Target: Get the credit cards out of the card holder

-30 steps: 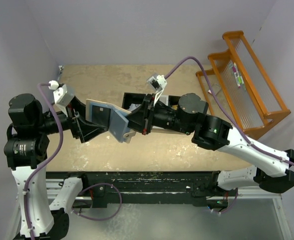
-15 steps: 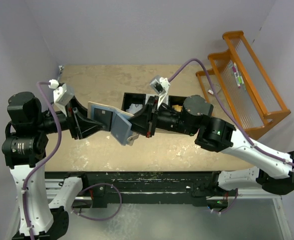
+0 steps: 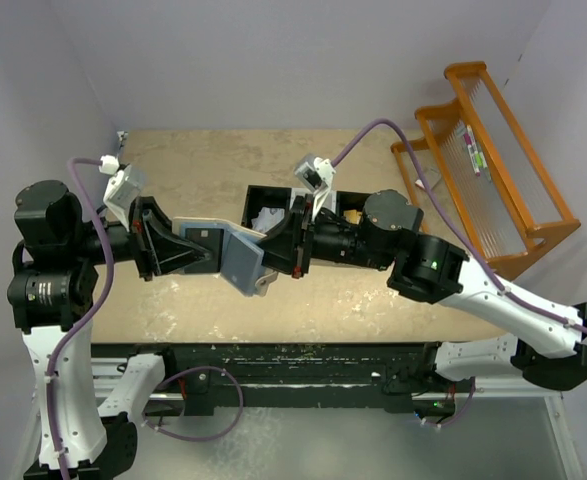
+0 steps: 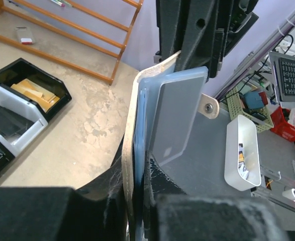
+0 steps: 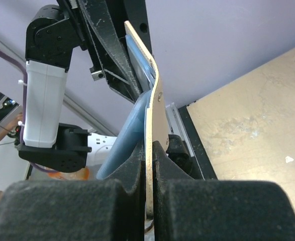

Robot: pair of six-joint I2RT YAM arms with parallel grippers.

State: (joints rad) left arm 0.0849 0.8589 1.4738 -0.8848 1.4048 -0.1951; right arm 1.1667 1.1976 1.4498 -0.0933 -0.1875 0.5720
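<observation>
The card holder (image 3: 235,256) hangs open above the table's middle, tan outside and pale blue-grey inside, held between both arms. My left gripper (image 3: 185,252) is shut on its left leaf; in the left wrist view the jaws (image 4: 137,201) pinch the tan face and a bright blue edge of the card holder (image 4: 175,110). My right gripper (image 3: 271,252) is shut on the right leaf, and its wrist view shows the gripper (image 5: 148,173) clamping the tan flap of the card holder (image 5: 156,118). A dark rectangle (image 3: 205,240) shows on the left leaf; I cannot tell whether it is a credit card.
A black three-compartment tray (image 3: 265,203) sits behind the holder, seen also in the left wrist view as the tray (image 4: 24,98) with tan and white contents. An orange wooden rack (image 3: 493,165) stands at the table's right edge. A white bin (image 4: 242,150) is beyond the table.
My left gripper's jaws have closed from wide open onto the holder's left leaf. The right gripper stays shut on the holder, which has shifted a little.
</observation>
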